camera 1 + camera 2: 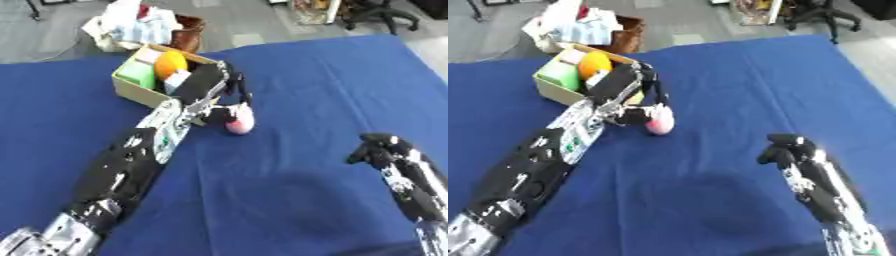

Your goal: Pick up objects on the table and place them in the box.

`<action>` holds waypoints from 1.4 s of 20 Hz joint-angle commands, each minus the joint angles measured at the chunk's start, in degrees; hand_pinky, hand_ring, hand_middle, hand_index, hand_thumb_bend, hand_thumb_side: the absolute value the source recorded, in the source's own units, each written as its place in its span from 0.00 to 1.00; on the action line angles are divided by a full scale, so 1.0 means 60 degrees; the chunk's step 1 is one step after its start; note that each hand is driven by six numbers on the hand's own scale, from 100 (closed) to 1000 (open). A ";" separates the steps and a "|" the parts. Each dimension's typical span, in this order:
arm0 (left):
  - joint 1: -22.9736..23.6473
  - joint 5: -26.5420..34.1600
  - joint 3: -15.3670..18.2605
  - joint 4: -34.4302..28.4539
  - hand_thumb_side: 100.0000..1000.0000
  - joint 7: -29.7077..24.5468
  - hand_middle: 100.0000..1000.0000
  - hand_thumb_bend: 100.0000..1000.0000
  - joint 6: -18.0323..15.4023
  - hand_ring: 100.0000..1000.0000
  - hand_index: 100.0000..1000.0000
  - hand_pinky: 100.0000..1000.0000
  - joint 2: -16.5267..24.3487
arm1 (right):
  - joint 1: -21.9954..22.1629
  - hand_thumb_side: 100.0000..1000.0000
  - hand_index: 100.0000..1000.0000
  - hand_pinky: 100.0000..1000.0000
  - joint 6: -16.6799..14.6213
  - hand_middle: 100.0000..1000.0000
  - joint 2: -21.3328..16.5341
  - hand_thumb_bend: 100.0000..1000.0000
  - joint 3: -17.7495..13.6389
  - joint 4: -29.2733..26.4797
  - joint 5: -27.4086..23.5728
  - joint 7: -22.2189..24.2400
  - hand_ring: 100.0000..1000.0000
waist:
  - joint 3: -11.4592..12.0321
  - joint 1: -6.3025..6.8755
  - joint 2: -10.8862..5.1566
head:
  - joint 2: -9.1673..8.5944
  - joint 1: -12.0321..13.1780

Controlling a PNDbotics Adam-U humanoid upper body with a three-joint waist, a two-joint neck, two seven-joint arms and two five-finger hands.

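Upper left of centre, the left hand [219,87] curls its fingers around a pink object [240,122] on the blue tablecloth [306,90], just beside the cardboard box [140,91]. The right hand [378,148] hovers lower right, fingers curled, empty.

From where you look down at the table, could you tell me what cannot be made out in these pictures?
- Pink object: too blurred to identify; the left hand covers part of it in both views.
- Cardboard box: the left hand hides its right corner; besides an orange ball and a green item, its contents are unclear.
- Right hand: fingers curl away from the camera, so the palm is hidden.
- White bundle behind the box: too blurred to name.
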 commanded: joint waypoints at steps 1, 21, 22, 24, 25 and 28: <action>-0.0248 -0.0428 -0.0159 -0.0149 0.17 -0.1150 0.65 0.00 -0.0320 0.67 0.82 0.75 0.0208 | -0.0093 0.41 0.73 0.59 -0.0019 0.49 -0.0053 0.00 -0.0029 -0.0162 -0.0053 0.0011 0.55 | -0.0007 -0.0087 -0.0309 | -0.0052 -0.0019; -0.0383 -0.3549 0.0266 -0.0535 0.14 -0.1256 0.40 0.00 -0.0723 0.45 0.61 0.60 0.0641 | -0.0078 0.41 0.73 0.59 -0.0013 0.49 -0.0060 0.00 -0.0066 -0.0167 -0.0022 -0.0020 0.55 | 0.0029 -0.0065 -0.0313 | -0.0026 -0.0113; -0.0434 -0.3484 0.0298 -0.0729 0.13 -0.1088 0.39 0.00 -0.0690 0.45 0.60 0.60 0.0790 | -0.0079 0.41 0.73 0.59 -0.0014 0.49 -0.0066 0.00 -0.0071 -0.0167 -0.0020 -0.0024 0.55 | 0.0041 -0.0061 -0.0315 | -0.0024 -0.0123; -0.0542 -0.3207 0.0397 -0.1104 0.12 -0.0924 0.39 0.00 -0.0577 0.45 0.61 0.60 0.1113 | -0.0083 0.41 0.73 0.59 -0.0016 0.49 -0.0079 0.00 -0.0082 -0.0166 -0.0014 -0.0037 0.55 | 0.0066 -0.0052 -0.0320 | -0.0027 -0.0151; -0.0590 -0.3038 0.0458 -0.1261 0.12 -0.0910 0.40 0.00 -0.0495 0.45 0.61 0.60 0.1270 | -0.0085 0.41 0.73 0.59 -0.0018 0.49 -0.0084 0.00 -0.0086 -0.0168 -0.0012 -0.0041 0.55 | 0.0075 -0.0047 -0.0321 | -0.0031 -0.0161; -0.0711 -0.2498 0.0778 -0.1440 0.14 -0.1008 0.40 0.00 -0.0092 0.46 0.62 0.62 0.1761 | -0.0076 0.41 0.73 0.59 -0.0020 0.49 -0.0110 0.00 -0.0102 -0.0163 -0.0001 -0.0058 0.55 | 0.0128 -0.0034 -0.0331 | -0.0032 -0.0229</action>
